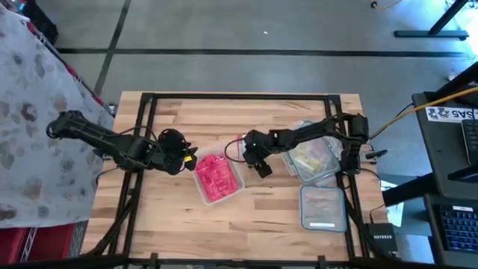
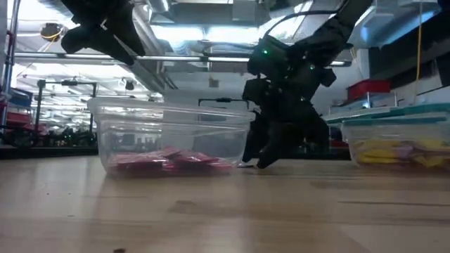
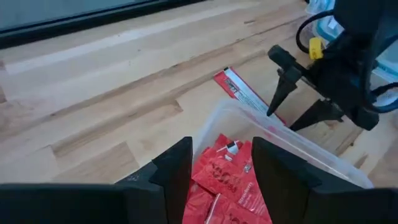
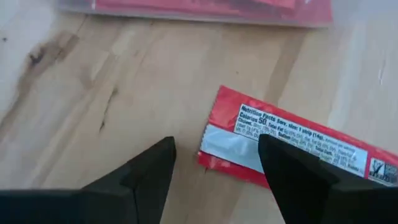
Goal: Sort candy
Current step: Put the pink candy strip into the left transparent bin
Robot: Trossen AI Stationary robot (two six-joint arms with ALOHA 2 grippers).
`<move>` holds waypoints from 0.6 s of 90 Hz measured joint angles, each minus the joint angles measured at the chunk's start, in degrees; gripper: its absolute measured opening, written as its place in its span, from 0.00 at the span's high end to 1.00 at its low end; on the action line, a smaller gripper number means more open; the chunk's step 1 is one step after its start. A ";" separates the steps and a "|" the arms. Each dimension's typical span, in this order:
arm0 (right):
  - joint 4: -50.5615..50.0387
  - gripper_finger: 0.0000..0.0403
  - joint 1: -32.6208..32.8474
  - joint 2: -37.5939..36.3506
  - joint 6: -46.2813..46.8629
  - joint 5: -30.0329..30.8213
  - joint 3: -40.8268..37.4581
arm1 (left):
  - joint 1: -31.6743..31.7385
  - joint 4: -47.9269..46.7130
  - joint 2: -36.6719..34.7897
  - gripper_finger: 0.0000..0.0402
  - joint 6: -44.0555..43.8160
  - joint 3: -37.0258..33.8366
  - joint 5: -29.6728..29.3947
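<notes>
**Flat wrapper could slip the pinch**

Your right gripper (image 4: 214, 171) hung with fingers spread over a red candy strip (image 4: 292, 146) lying flat on the table beside the tub of red candy (image 1: 218, 178). Closing off-centre, you risked only nudging it. Your left gripper (image 3: 221, 171) hovered released above that tub.

Looks like a robotics lab / industrial workshop, not a home. Butcher-block wooden table (image 1: 246, 217) sits in a black metal frame (image 1: 142, 134) w/ two robot arms bolted on. Grey concrete floor (image 1: 246, 30) around it. Low view: exposed ceiling ducts (image 2: 204, 14), strip lights, shelving racks (image 2: 42, 112) far back. At the table's right edge, a desk w/ keyboard (image 1: 457, 228) and a yellow cable (image 1: 418, 104). Patterned cloth (image 1: 37, 112) drapes something on the left.
</notes>
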 joint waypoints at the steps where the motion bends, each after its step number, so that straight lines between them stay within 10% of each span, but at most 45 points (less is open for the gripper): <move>1: 0.48 0.44 -0.01 0.20 0.32 -0.06 0.03 | 0.00 0.02 0.00 0.62 -0.09 0.00 -0.02; 22: 6.68 0.49 -0.42 4.16 8.04 -0.20 0.28 | 0.00 0.04 0.00 0.62 -1.49 0.00 -0.09; 54: 6.31 0.97 -0.72 4.93 15.33 -3.82 0.37 | 0.00 1.37 0.00 0.62 -2.26 0.00 -0.08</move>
